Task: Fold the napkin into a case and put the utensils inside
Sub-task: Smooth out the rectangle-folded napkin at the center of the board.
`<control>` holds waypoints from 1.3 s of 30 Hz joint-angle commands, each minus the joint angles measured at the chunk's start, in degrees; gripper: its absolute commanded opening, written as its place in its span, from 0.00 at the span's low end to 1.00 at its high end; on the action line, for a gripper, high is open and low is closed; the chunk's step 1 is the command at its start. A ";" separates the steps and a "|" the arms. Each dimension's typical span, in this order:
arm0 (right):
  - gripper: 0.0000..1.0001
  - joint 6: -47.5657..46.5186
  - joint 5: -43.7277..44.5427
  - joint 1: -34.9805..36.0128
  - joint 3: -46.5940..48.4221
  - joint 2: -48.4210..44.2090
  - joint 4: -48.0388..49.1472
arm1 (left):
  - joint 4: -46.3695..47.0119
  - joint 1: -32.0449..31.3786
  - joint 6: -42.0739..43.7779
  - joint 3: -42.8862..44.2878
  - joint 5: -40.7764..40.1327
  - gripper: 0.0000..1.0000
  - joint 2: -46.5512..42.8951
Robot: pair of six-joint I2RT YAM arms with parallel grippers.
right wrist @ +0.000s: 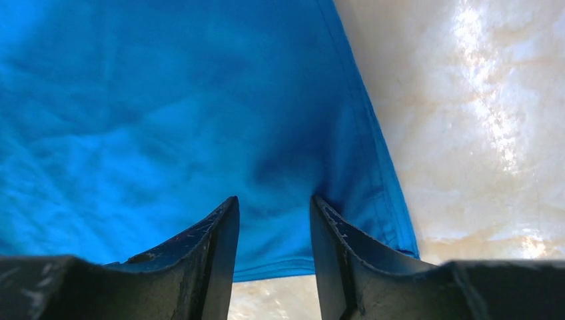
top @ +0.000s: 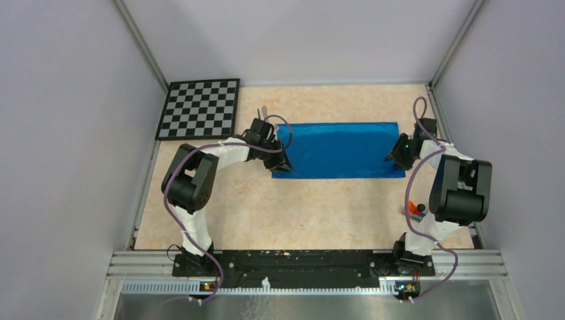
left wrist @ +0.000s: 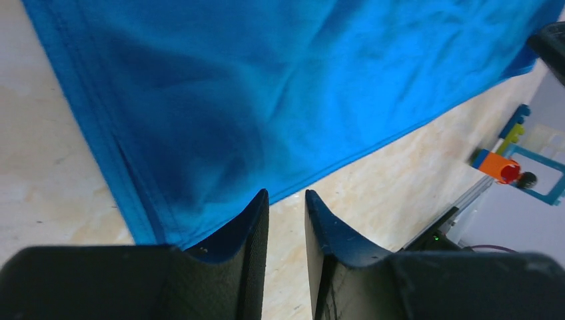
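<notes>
Hovering over both ends of the napkin (top: 340,150) | left claw (left wrist: 286,195) parted, empty | right claw (right wrist: 274,199) parted, empty | I judge: poised for next fold.

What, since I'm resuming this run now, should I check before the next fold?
1. The left gripper empty, jaws apart: ok.
2. The right gripper empty, jaws apart: ok.
3. The napkin flat, a long rectangle: ok.
4. Both grippers by its near corners: ok.
5. The utensils located: cannot tell; only a pale sliver and a thin dark one show beyond the left gripper.
</notes>
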 commanded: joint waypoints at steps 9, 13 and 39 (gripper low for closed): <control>0.56 -0.88 9.19 0.45 -2.21 -6.52 -0.62 | 1.95 0.76 4.34 -6.20 -6.35 0.28 -0.63; 0.58 0.05 8.50 0.40 -1.24 -7.81 -1.76 | 1.46 0.75 4.55 -7.00 -7.11 0.28 -1.44; 0.60 0.35 -6.02 -1.39 -6.81 -13.43 5.36 | 5.06 -6.63 0.25 -11.19 -4.19 0.27 -1.10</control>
